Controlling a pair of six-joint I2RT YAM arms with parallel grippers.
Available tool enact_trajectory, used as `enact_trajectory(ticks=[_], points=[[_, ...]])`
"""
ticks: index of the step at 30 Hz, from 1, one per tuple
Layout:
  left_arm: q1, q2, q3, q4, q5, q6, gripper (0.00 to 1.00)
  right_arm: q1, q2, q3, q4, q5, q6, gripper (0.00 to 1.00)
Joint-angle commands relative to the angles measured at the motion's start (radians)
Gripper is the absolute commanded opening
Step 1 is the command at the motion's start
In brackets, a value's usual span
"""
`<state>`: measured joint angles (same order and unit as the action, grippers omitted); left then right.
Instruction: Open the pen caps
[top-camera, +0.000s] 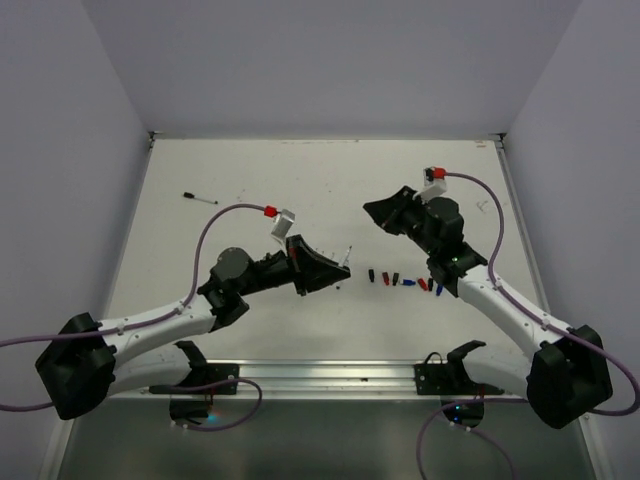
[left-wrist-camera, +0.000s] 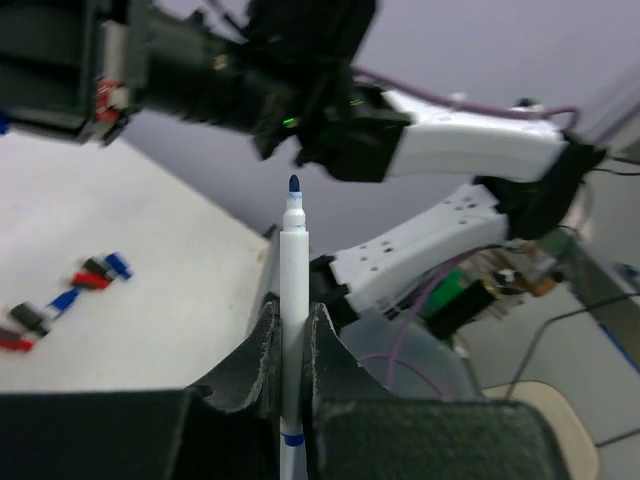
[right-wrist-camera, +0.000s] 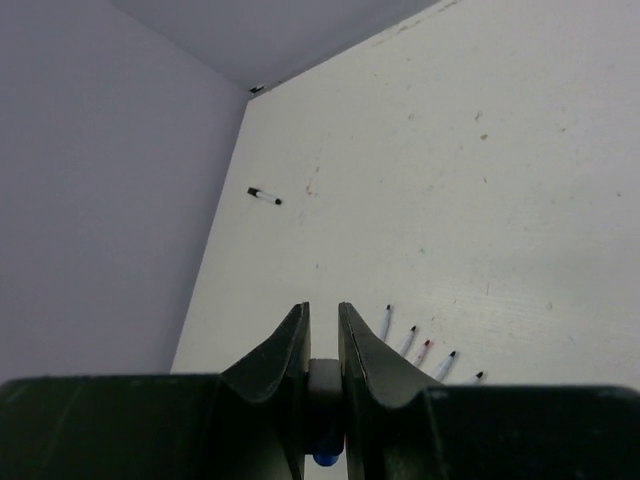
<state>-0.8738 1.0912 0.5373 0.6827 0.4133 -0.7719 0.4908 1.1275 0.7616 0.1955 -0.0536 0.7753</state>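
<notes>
Left of the row of caps (top-camera: 405, 281), a pen (left-wrist-camera: 294, 270) stands clamped in the left jaws. They are closed tight on its lower barrel, so the blue tip pokes free above them, bare and capless. Gripping low leaves the cap end clear for the other arm to pull along the barrel's line.

Just beyond the row, the right jaws hang off the surface (top-camera: 300, 180), pinched almost shut on a small piece that is blue at its low end. It is most likely this pen's blue cap (right-wrist-camera: 325, 458), held by its sides as a straight pull needs.

The row itself, red, black and blue, lies loose on the surface under the right arm, seemingly the drop spot for caps already off. Left of the row, the right wrist view shows several bare pens (right-wrist-camera: 410, 340) lying side by side. Far left of the row a lone pen (top-camera: 200, 197) lies apart. Its dark end looks capped, so work probably remains.
</notes>
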Motion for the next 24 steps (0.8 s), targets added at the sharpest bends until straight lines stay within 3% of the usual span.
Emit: enact_trajectory(ticks=[1,2,4,5,6,7,8,9,12,15,21,24], points=[[0.050,0.048,-0.092,0.663,0.288,-0.361,0.00,-0.080,-0.017,-0.084,0.447,-0.294,0.140,0.00],[0.052,0.049,-0.079,0.611,0.295,-0.360,0.00,-0.081,-0.023,-0.065,0.431,-0.293,0.125,0.00],[0.052,0.007,-0.031,0.316,0.225,-0.156,0.00,-0.081,-0.038,0.011,0.197,-0.212,0.038,0.00],[0.052,-0.048,0.077,-0.149,0.149,-0.044,0.00,-0.083,-0.055,0.040,0.108,-0.171,0.003,0.00],[0.052,-0.059,0.116,-0.301,-0.036,0.089,0.00,-0.083,-0.060,0.073,-0.074,-0.138,-0.036,0.00],[0.058,-0.056,0.153,-0.428,-0.127,0.144,0.00,-0.081,-0.061,0.140,-0.173,-0.046,-0.104,0.00],[0.067,-0.047,0.230,-0.662,-0.233,0.186,0.00,-0.083,-0.058,0.174,-0.271,0.006,-0.131,0.00],[0.074,-0.036,0.254,-0.751,-0.393,0.227,0.00,-0.089,-0.040,0.208,-0.453,0.050,-0.158,0.00],[0.102,0.001,0.279,-0.894,-0.616,0.246,0.00,-0.141,0.032,0.329,-0.772,0.254,-0.223,0.00],[0.124,0.056,0.273,-0.951,-0.788,0.237,0.00,-0.254,0.084,0.341,-0.902,0.273,-0.257,0.00],[0.147,0.130,0.227,-0.970,-1.048,0.169,0.00,-0.362,0.061,0.194,-0.936,0.347,-0.268,0.00],[0.163,0.110,0.178,-0.899,-1.045,0.180,0.00,-0.391,0.063,0.128,-0.930,0.350,-0.254,0.00]])
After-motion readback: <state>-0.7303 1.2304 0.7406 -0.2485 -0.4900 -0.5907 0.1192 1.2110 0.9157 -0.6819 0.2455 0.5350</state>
